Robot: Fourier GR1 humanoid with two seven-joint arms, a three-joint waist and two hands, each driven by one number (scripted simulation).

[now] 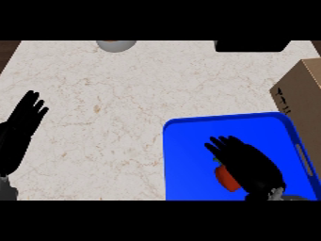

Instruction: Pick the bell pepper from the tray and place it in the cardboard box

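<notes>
Right hand [250, 162] low over tray, fingers straight and spread, holding nothing; palm hides part of bell pepper [225, 179].

Step, as judged: reaching to grasp, pepper not yet gripped.

Next move calls for lowering, curling fingers round pepper, lifting, carrying right to cardboard box [314, 101].

Pepper: red, hint of green at top, lying in blue tray [190, 150], lower middle. Box just right of tray.

Left hand [17, 129] open, resting at left edge.

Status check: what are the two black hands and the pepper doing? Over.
Left black hand open, resting at left. Right black hand open over red bell pepper, pepper on blue rectangular tray. Brown cardboard box beside tray, nothing between.
</notes>
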